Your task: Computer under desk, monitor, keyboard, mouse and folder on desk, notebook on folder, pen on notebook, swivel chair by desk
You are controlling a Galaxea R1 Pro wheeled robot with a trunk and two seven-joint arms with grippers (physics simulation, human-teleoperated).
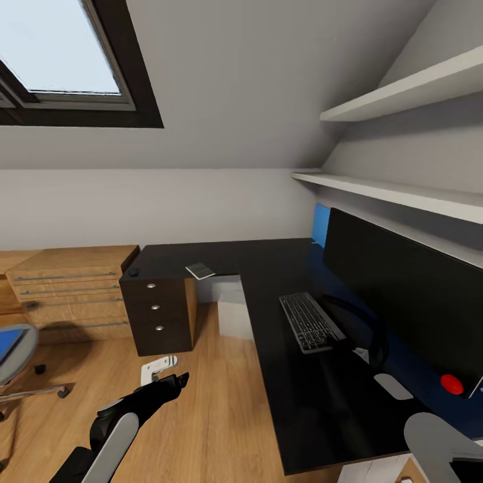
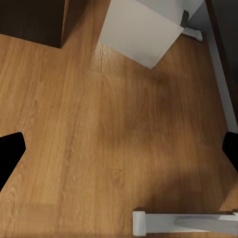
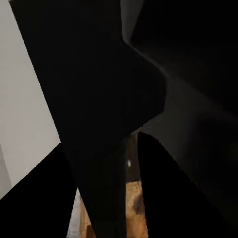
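The black L-shaped desk [image 1: 268,258] fills the right half of the head view. On it the monitor [image 1: 409,288] stands along the blue back panel, with the keyboard [image 1: 308,322] in front of it. The notebook [image 1: 200,270] lies near the desk's inner corner, and a small black mouse [image 1: 134,272] rests above the drawers. The light-grey computer [image 1: 231,310] [image 2: 141,29] stands on the floor under the desk. At the far left is the swivel chair [image 1: 17,352] with the blue folder [image 1: 5,342] on its seat. My left gripper [image 1: 176,382] [image 2: 119,151] hangs open over bare wooden floor. Dark shapes block the right wrist view.
A light-wood drawer chest [image 1: 67,288] stands left of the desk's black drawers [image 1: 157,308]. A white bracket-like piece [image 1: 159,367] is part of my left gripper. A red round object [image 1: 451,384] sits by the monitor's base. Two wall shelves [image 1: 402,191] hang above the monitor.
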